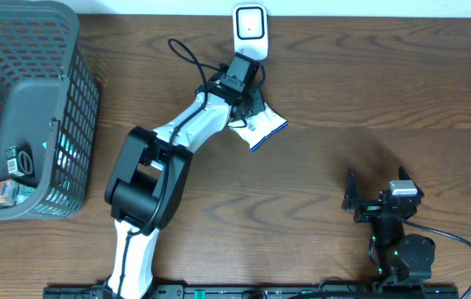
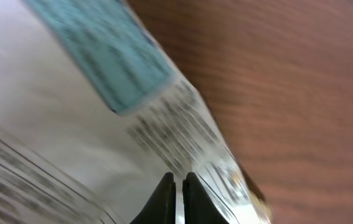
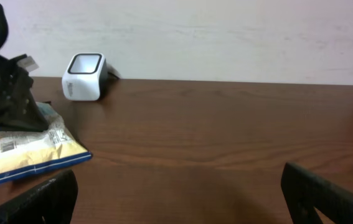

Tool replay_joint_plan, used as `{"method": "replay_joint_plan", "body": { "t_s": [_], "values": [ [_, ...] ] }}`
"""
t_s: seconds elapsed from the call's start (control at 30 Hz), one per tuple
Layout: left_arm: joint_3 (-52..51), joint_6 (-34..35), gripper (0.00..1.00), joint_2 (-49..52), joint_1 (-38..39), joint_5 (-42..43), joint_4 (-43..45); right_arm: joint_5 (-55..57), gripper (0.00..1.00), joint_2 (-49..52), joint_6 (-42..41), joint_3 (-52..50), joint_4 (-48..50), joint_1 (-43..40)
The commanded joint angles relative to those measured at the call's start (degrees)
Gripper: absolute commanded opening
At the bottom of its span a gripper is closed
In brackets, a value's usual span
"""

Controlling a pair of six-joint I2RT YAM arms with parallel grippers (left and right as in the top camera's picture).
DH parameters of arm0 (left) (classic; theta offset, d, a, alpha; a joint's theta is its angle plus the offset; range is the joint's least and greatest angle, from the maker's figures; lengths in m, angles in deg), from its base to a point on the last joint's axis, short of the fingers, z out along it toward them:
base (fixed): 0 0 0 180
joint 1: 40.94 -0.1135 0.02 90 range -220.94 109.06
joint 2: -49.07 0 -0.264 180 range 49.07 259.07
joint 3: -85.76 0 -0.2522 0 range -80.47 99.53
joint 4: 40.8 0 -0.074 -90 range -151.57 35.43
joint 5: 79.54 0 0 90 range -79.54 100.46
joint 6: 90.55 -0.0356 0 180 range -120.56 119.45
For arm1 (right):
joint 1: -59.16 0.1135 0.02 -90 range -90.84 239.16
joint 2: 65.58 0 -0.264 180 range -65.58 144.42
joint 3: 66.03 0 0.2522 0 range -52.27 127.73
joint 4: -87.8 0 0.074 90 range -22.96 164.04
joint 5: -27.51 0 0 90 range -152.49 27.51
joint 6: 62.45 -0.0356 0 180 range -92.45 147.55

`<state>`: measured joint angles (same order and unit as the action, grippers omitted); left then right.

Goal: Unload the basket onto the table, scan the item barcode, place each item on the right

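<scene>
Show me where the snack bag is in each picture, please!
Overhead: the snack bag is near the top middle, just below the white scanner.
Left wrist: the snack bag fills the left side, very close and blurry.
Right wrist: the snack bag lies low at the far left, nearer than the scanner.
Shared landmark: the brown wooden table shows in all three; the scanner is missing only from the left wrist view.

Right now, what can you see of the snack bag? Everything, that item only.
The snack bag is a flat, crinkly film pouch, white to pale yellow, with a blue edge strip, a teal patch and fine print. It sits askew just in front of the scanner, seemingly resting on the wooden table. The left gripper is shut on its scanner-side edge. Nothing else touches it. No barcode is legible.
</scene>
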<state>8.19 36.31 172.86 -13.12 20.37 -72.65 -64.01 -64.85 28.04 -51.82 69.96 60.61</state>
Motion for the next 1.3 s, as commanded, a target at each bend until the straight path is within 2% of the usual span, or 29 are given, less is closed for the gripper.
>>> {"method": "replay_joint_plan", "body": {
  "t_s": [0.0,0.07,0.1,0.13,0.17,0.23,0.4,0.6,0.77,0.8,0.87,0.9,0.93,1.03,1.13,1.27],
  "values": [
    [-0.7,-7.8,0.08,-6.5,0.0,3.9,-1.3,0.0,0.99,-0.2,0.4,-0.1,-0.2,-0.3],
    [-0.7,-7.9,0.08,-9.9,-0.6,-1.6,-3.4,0.0,0.99,-0.2,0.4,-0.1,-0.2,-0.3],
    [-0.7,-7.3,0.25,-12.3,-1.3,-7.5,-5.6,0.0,0.99,-0.2,0.4,-0.1,-0.2,-0.3],
    [-0.7,-6.1,0.37,-13.5,-1.8,-10.5,-7.1,0.0,0.99,-0.2,0.4,-0.1,-0.2,-0.3],
    [-0.7,-3.1,0.63,-14.6,-2.8,-13.7,-9.4,0.0,0.99,-0.2,0.4,-0.1,-0.2,-0.3],
    [-0.7,0.6,0.84,-14.5,-4.2,-14.3,-12.0,0.0,0.99,-0.2,0.5,-0.1,-0.2,-0.3],
    [-2.3,9.4,0.98,-10.2,-5.8,-13.4,-14.6,0.0,0.99,-0.2,0.4,-0.1,-0.2,-0.3],
    [-2.3,9.8,0.99,-4.9,-5.8,-6.6,-11.5,0.0,0.99,-0.2,0.4,-0.1,-0.2,-0.3],
    [-2.3,9.8,0.99,-2.1,-5.6,-4.6,-9.8,0.0,0.99,-0.2,0.4,-0.1,-0.2,-0.3],
    [-2.3,9.7,0.91,-1.7,-5.6,-4.5,-9.7,0.0,0.99,-0.2,0.4,-0.1,-0.2,-0.3],
    [-2.3,7.3,0.55,-1.2,-5.5,-4.5,-9.1,0.0,0.99,-0.2,0.4,-0.1,-0.2,-0.3],
    [-2.3,4.9,0.5,-1.2,-5.5,-4.5,-8.7,0.0,0.99,-0.2,0.4,-0.1,-0.2,-0.3],
    [-2.3,0.3,0.38,-1.2,-5.5,-3.5,-8.4,0.0,0.99,-0.2,0.4,-0.1,-0.2,-0.3],
    [-2.3,-6.6,0.29,-1.2,-5.5,0.4,-8.2,0.0,0.99,-0.2,0.5,-0.1,-0.2,-0.3],
    [-2.3,-13.6,0.27,-1.2,-5.5,6.8,-7.6,0.0,0.99,-0.2,0.4,-0.1,-0.2,-0.3],
    [-2.2,-20.9,0.27,-1.2,-5.5,22.1,-4.0,0.0,0.99,-0.2,0.5,-0.1,-0.2,-0.3]
  ]
}}
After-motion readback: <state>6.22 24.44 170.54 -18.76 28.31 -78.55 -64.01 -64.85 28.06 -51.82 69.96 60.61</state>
